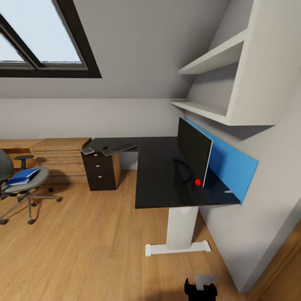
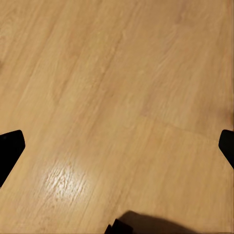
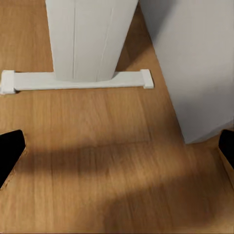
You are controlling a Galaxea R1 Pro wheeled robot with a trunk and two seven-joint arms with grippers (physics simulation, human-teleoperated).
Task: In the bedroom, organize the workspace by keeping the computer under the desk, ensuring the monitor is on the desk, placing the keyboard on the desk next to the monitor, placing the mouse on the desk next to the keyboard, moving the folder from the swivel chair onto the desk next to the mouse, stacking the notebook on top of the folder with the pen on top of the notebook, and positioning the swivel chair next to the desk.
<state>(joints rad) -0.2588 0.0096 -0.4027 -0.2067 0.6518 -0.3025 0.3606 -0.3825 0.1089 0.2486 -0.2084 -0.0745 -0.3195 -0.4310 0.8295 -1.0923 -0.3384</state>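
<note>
The desk (image 1: 159, 175) has a glossy black top and a blue back panel. On it the monitor (image 1: 194, 156) stands edge-on along the panel, and a thin pale pen (image 1: 228, 191) lies near the panel. At the desk's far end lie the keyboard (image 1: 121, 147), the mouse (image 1: 104, 147) and the grey notebook (image 1: 88, 150). The swivel chair (image 1: 25, 186) stands at the left, apart from the desk, with the blue folder (image 1: 23, 175) on its seat. The computer is out of view. My left gripper (image 2: 117, 151) hangs open over bare floor. My right gripper (image 3: 117, 151) is open near the desk's white leg (image 3: 90, 39).
A black drawer cabinet (image 1: 102, 169) sits under the desk's far end, beside a light-wood chest (image 1: 58, 156). White shelves (image 1: 217, 83) hang above the desk. The grey wall (image 3: 195, 58) runs close on my right. Oak floor (image 1: 92, 242) stretches between chair and desk.
</note>
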